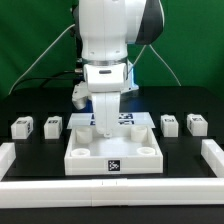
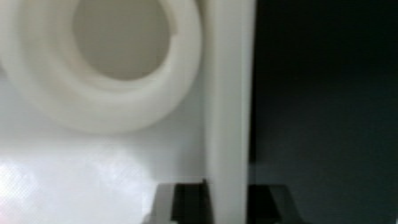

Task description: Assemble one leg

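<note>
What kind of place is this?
Probably a robotics lab bench: a white robot arm stands over a black table, small tagged blocks lie in a row, and a green curtain hangs behind.

A big flat white square piece (image 1: 90, 163) sits in the middle of the black bench (image 1: 35, 160). It has round holes (image 1: 80, 150) in its near corners and a black-and-white tag (image 1: 113, 166) on its front. A white wall (image 1: 110, 190) runs along the bench's front and both sides. Behind is a green wall (image 1: 30, 40). The wrist view shows one round hole (image 2: 116, 50), blurry.
</note>
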### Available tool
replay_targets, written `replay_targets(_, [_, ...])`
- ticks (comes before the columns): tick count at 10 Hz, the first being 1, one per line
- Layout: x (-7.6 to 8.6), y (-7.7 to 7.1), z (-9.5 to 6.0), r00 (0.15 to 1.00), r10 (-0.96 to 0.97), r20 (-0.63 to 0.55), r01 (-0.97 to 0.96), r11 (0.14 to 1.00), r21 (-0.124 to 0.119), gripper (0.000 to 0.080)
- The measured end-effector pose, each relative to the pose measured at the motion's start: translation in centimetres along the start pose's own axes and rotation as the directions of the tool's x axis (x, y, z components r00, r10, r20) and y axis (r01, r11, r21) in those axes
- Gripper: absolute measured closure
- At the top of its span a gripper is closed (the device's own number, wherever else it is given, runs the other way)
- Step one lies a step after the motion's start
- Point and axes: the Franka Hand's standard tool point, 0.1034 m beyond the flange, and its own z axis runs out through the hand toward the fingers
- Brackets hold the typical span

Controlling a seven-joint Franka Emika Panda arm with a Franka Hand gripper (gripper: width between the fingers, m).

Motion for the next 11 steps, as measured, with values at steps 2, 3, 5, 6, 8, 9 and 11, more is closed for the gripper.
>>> replay_targets(2, [1.6,1.1,-0.1,1.000,0.021,-0.006,-0.022,1.000,-0.009,0.0733])
replay_targets(3, [2.5,1.8,-0.2,1.000,0.030,-0.009,-0.030,0.999,-0.015,0.0733])
replay_targets(5, [4.6,3.3,-0.4,0.999,0.032,-0.015,-0.032,0.999,-0.016,0.0733])
replay_targets(6, [5.6,4.2,-0.2,0.999,0.026,-0.020,-0.027,0.999,-0.021,0.0733])
replay_targets(8, [6.8,5.4,-0.2,0.999,0.014,-0.029,-0.015,0.999,-0.034,0.0733])
replay_targets(9, [7.3,5.9,-0.2,0.999,0.021,-0.032,-0.023,0.999,-0.039,0.0733])
replay_targets(11, [7.6,6.3,-0.3,0.999,0.024,-0.035,-0.026,0.999,-0.044,0.0733])
